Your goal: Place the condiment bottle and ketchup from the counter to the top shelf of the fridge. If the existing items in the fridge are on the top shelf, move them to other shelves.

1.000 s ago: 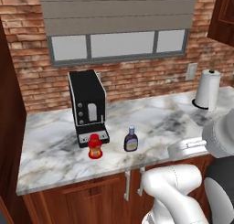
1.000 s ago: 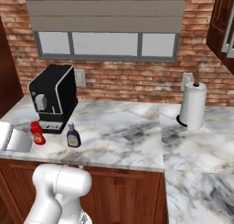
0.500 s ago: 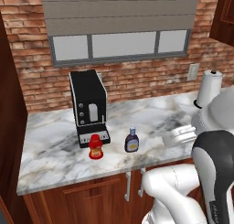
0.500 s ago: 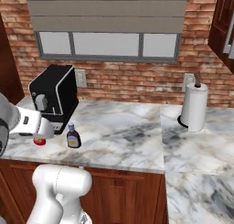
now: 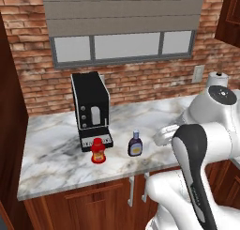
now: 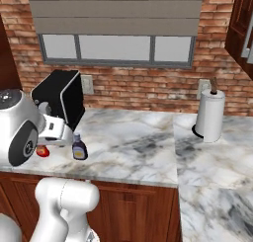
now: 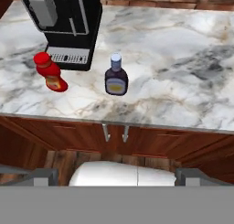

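Hand view: spread fingers above counter

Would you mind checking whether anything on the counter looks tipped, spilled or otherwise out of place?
Nothing stands out. The ketchup and the condiment bottle both stand upright on the counter, apart from each other, in front of the black coffee machine. No spill shows on the marble.

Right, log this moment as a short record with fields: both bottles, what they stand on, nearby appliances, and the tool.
ketchup: small bright red bottle, upright, in front of the coffee machine's tray
condiment bottle: small dark rounded bottle with yellow label, upright, to the red one's right, apart from it
surface: grey-white veined marble counter
appliance: black boxy coffee machine, by the brick wall
other: white paper towel roll, far right
tool: open, holding nothing
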